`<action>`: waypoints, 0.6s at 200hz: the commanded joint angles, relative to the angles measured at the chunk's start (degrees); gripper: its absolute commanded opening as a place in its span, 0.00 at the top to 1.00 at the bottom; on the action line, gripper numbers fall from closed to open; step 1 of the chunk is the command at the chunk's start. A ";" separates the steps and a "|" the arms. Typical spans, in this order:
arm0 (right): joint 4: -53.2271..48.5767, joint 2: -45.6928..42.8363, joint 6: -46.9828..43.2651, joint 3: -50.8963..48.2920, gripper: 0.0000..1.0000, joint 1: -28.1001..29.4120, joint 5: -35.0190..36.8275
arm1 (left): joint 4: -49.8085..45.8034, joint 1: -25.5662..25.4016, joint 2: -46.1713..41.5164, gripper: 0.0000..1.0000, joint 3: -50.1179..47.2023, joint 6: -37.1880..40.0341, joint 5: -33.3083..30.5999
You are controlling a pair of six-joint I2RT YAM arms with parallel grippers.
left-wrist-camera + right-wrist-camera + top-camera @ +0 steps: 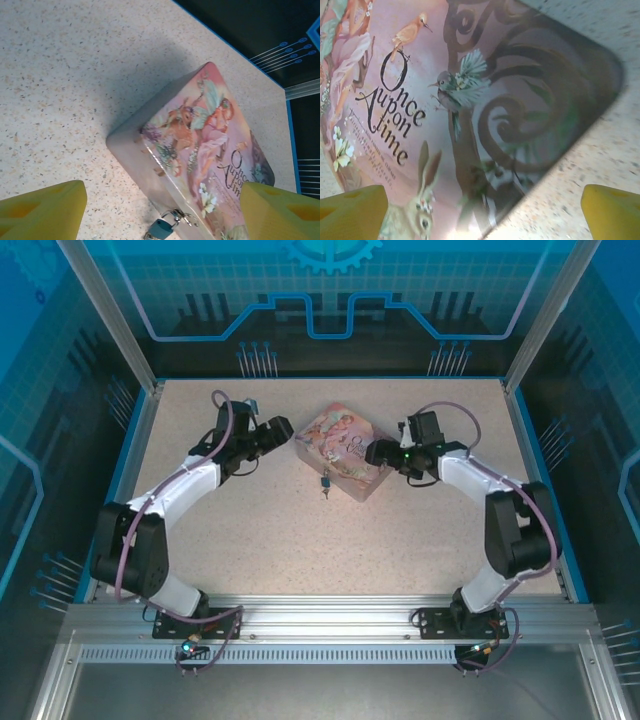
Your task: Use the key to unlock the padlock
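Observation:
The tiny blue padlock [323, 481] [161, 228] hangs by its silver shackle from the clasp on the front wall of the pink illustrated tin box [343, 452] [200, 145] [470, 100]. A small dark bit, apparently the key [324, 494] [147, 235], pokes from the padlock's bottom end. My left gripper [284, 434] [162, 202] is open at the box's left corner, its yellow fingers [42, 210] wide apart and holding nothing. My right gripper [376, 452] [482, 210] is open over the box's right end, yellow fingertips [612, 210] spread above the lid.
The speckled beige table [260, 530] is bounded by blue edges and aluminium frame posts [110, 320]. Both arms reach in from the near rail and flank the box. Bare tabletop lies in front of the padlock.

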 commanded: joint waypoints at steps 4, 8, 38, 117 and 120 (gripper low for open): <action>2.88 5.73 0.79 6.84 0.00 -0.92 -5.40 | 1.93 1.55 0.78 0.19 1.29 0.25 4.80; 2.80 6.98 0.52 8.38 0.00 -1.08 -6.03 | 2.10 1.80 0.87 0.19 1.13 0.27 4.89; 3.91 14.32 -1.88 17.97 0.00 -1.38 -10.20 | 3.03 4.24 0.85 0.19 -0.03 0.04 6.52; 1.47 24.96 -8.47 37.68 0.00 -4.57 -2.83 | 1.22 8.41 5.76 0.18 4.98 2.37 7.49; 1.25 24.04 -8.99 37.16 0.00 -4.79 -2.07 | 1.21 8.60 6.23 0.18 5.35 2.36 7.73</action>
